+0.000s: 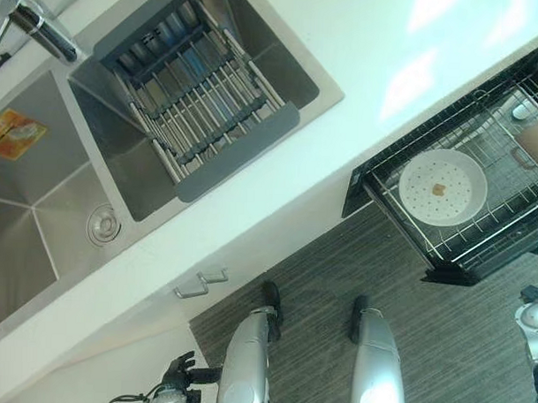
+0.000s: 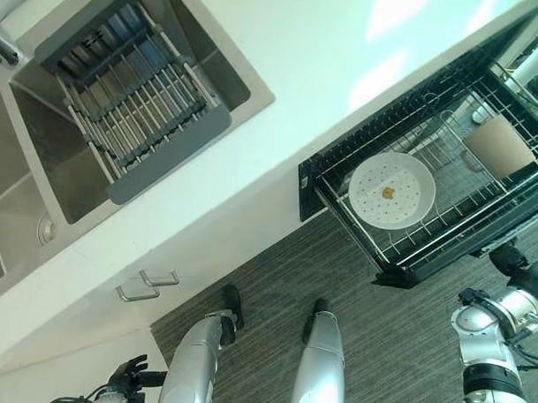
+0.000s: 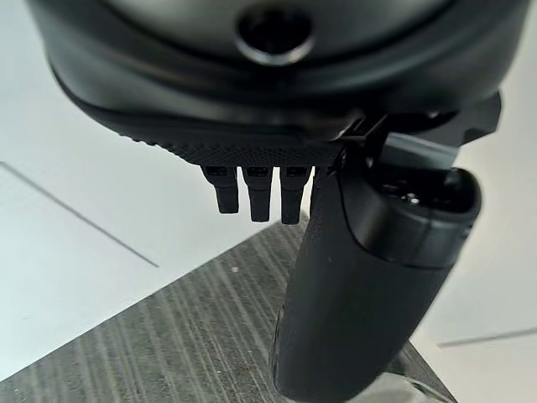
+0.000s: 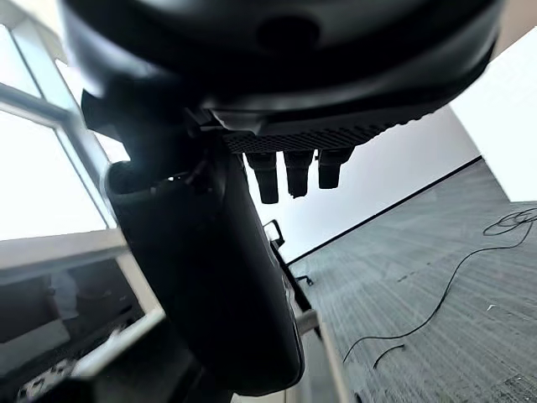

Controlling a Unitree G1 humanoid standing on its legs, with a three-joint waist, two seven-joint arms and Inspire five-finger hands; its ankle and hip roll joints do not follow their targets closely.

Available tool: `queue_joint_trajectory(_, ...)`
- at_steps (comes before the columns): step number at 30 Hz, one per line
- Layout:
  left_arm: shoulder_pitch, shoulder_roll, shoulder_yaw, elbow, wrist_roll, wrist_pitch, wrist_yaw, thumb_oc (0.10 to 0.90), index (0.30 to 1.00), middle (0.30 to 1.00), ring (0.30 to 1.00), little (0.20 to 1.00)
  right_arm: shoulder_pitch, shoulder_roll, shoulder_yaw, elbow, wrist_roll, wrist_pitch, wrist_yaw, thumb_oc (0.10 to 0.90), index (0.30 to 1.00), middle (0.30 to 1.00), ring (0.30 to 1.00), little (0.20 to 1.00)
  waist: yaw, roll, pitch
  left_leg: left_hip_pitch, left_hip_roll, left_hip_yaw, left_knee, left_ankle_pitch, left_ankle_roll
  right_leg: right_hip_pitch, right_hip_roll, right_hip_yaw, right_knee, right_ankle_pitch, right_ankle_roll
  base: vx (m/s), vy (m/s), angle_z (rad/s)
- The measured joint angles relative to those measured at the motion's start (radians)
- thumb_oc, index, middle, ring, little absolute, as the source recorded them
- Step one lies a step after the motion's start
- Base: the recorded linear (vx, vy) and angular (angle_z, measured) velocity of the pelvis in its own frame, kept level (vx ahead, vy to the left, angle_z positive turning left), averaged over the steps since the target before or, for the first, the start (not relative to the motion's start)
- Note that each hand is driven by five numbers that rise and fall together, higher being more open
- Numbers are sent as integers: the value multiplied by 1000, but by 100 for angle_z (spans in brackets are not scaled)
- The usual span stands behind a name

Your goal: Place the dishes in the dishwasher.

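Dishes first: you have one round white plate (image 2: 392, 191) with a small tan crumb at its centre, lying flat in the black wire dishwasher rack (image 2: 445, 232) pulled out under the white countertop (image 2: 318, 71), at about two o'clock in the head views. A tan cup (image 2: 500, 145) stands in the same rack, near the plate. Your right hand (image 4: 294, 172) is held out level and your left hand (image 3: 256, 193) hangs, both empty, fingers relaxed and straight, well apart from the plate. At ten o'clock a grey slatted drying rack (image 1: 197, 102) spans the steel sink (image 1: 40, 185).
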Motion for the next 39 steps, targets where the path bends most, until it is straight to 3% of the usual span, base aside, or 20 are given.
queue_joint_trajectory(9, -13, 5, 2, -26, 8, -17, 1, 800, 900, 900, 900, 900, -47, -40, 69, 5, -30, 29, 9, 800, 900, 900, 900, 900, 2, -11, 1, -131, 7, -63, 122, -30, -6, -95, -10, -31, 120, -51, -31, 21, -58, 11)
queue_joint_trajectory(13, -10, 6, 8, -27, 20, -12, 1, 800, 900, 900, 900, 900, -58, -44, 77, 4, -36, 46, 9, 800, 900, 900, 900, 900, 28, -13, 0, -162, 12, -82, 126, -29, -8, -127, -8, -43, 136, -50, -44, -1, -13, 5)
queue_joint_trajectory(19, -5, 9, 10, -26, 20, -12, 1, 800, 900, 900, 900, 900, -94, -48, 102, 5, -36, 48, 17, 800, 900, 900, 900, 900, 33, -5, -5, -182, 14, -90, 117, -18, -3, -146, -9, -56, 144, -46, -53, -9, -8, 3)
queue_joint_trajectory(29, -5, 39, 10, -35, 49, -20, 1, 800, 900, 900, 900, 900, -293, -72, 200, 45, -33, 49, 55, 800, 900, 900, 900, 900, 62, -2, -6, -230, 12, -114, 79, 30, -13, -190, -18, -96, 157, -54, -69, -11, -17, 10)
queue_joint_trajectory(35, -6, 43, 10, -45, 51, -35, 0, 800, 900, 900, 900, 900, -422, -80, 273, 87, -35, 50, 80, 800, 900, 900, 900, 900, 109, -1, -6, -233, 10, -131, 63, 53, -13, -198, -15, -103, 165, -57, -77, -4, 2, 4)
queue_joint_trajectory(39, -6, 44, 9, -54, 79, -44, -1, 800, 900, 900, 900, 900, -521, -106, 382, 88, -58, 54, 121, 800, 900, 900, 900, 900, 118, 1, -6, -228, 2, -137, 47, 66, -29, -195, -22, -107, 169, -58, -76, 2, 17, 7)
